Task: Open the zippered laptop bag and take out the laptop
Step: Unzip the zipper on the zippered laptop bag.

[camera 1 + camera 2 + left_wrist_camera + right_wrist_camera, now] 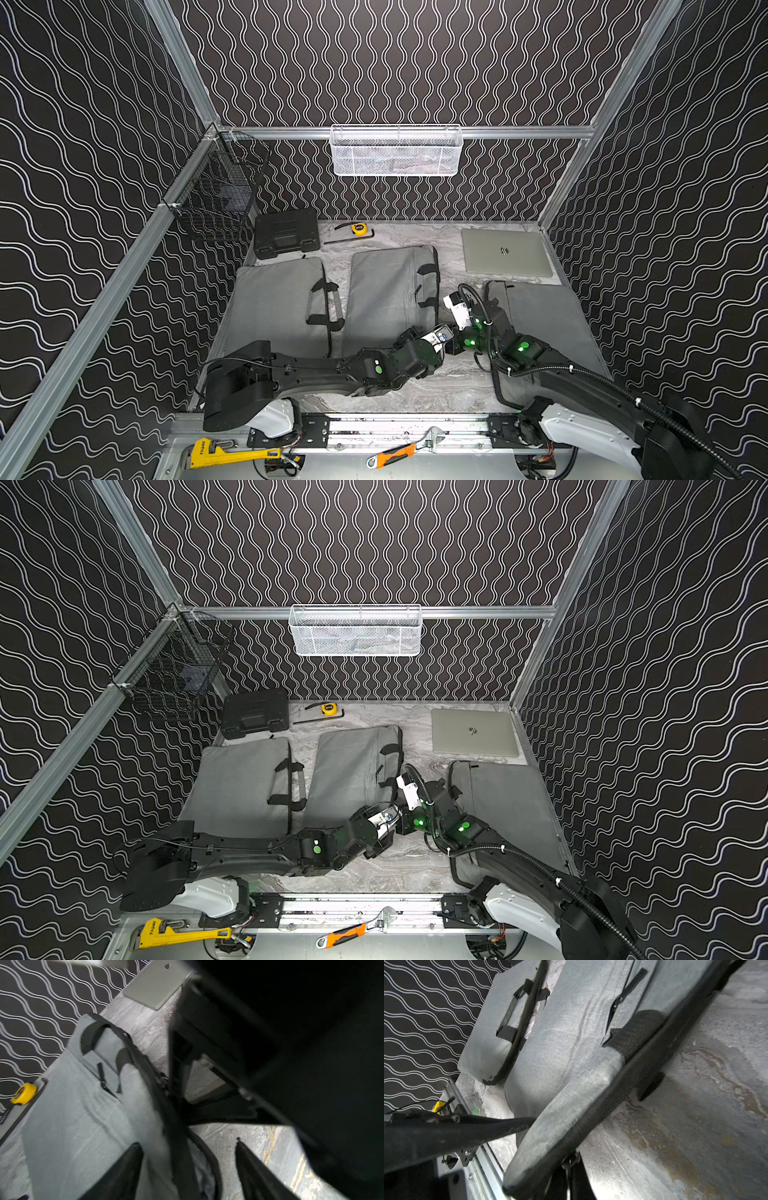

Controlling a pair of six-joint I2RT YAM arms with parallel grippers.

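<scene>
- In both top views, three grey laptop bags lie flat, side by side, on a marbled table: a left bag, a middle bag and a right bag. Nothing inside any of them shows.
- A silver laptop lies bare with its lid shut at the table's back right corner, just behind the right bag.
- A white mesh basket hangs on the back rail. Its contents are a pale jumble that is too faint to name.
- A black wire basket hangs on the left rail with a dark block inside.
- A shut black case sits at the back left, near a yellow tape measure.
- The left arm and right arm meet at the middle bag's near right corner, and their wrists hide the spot itself.
- In the left wrist view, which is blurred, the left claw is released. Its fingers stand apart, with the bag's black zipper edge between them.
- In that view the right arm is a black smear over much of the picture, and the frame edge cuts off the laptop.
- In the right wrist view, the right claw is clenched on the zipper pull at the bag's corner. The frame edge cuts off its fingers.
</scene>
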